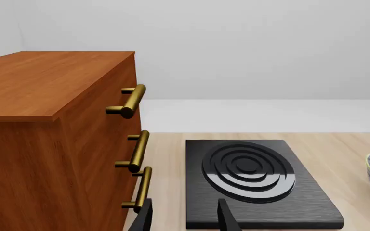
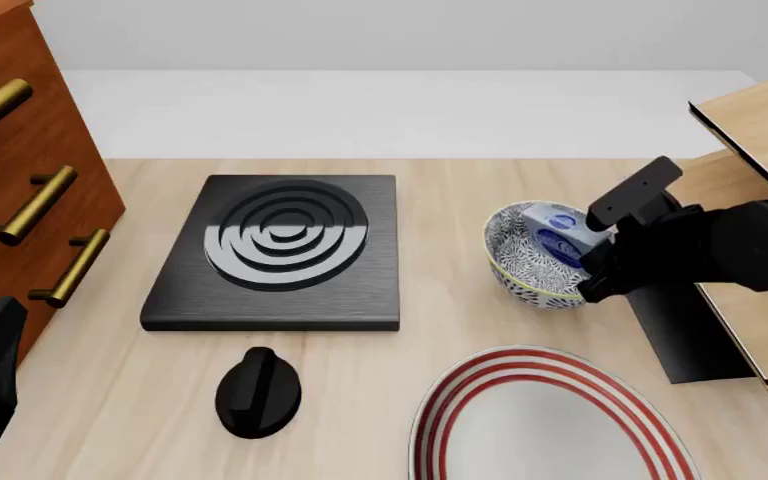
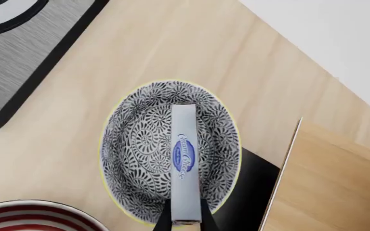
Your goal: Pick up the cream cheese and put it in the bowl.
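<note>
Pale wood counter (image 2: pixel 491 180), plain grey-white wall behind; a brown wooden cabinet with brass handles (image 2: pixel 17 200) stands at the left edge, a light wood board on a black stand (image 2: pixel 758 130) at the right. From the front I see a black hotplate with ringed burner (image 2: pixel 277 250), a black knob (image 2: pixel 257 392) in front of it, and a white plate with red rings (image 2: pixel 544 420) at the near edge. The speckled bowl (image 2: pixel 507 262) sits right of the hotplate. My right end effector (image 2: pixel 584 262) is over the bowl, pinching the cream cheese (image 2: pixel 551 232) inside the bowl's rim; I cannot tell whether the box touches the bottom. The right wrist view alone shows the box edge-on over the bowl's middle, fingers either side of its near end. Left end effector (image 1: pixel 185 216) appears in its wrist view and at the front view's lower-left edge, fingers spread, holding nothing, facing the hotplate and cabinet.
</note>
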You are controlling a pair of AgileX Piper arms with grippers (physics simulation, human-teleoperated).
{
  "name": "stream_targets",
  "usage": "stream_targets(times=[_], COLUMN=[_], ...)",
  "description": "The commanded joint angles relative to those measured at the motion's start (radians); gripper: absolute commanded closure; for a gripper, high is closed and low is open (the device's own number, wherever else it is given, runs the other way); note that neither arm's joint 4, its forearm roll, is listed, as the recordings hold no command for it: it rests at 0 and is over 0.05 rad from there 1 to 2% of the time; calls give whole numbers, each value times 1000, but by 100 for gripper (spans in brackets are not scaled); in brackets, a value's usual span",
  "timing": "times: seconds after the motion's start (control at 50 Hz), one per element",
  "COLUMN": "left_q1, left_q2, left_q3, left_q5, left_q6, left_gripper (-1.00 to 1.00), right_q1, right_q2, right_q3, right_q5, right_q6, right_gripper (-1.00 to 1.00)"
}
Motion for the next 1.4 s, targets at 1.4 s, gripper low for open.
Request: stream_targets(times=[1.4], left_q1=[0], left_q2=[0], left_q3=[0], left_q5=[0], left_q6=[0], left_gripper=[-100], right_q1=[186], right_q2=[-463], right_q3=[-203], right_q5=[336], right_q6=[190], right_gripper=[-100])
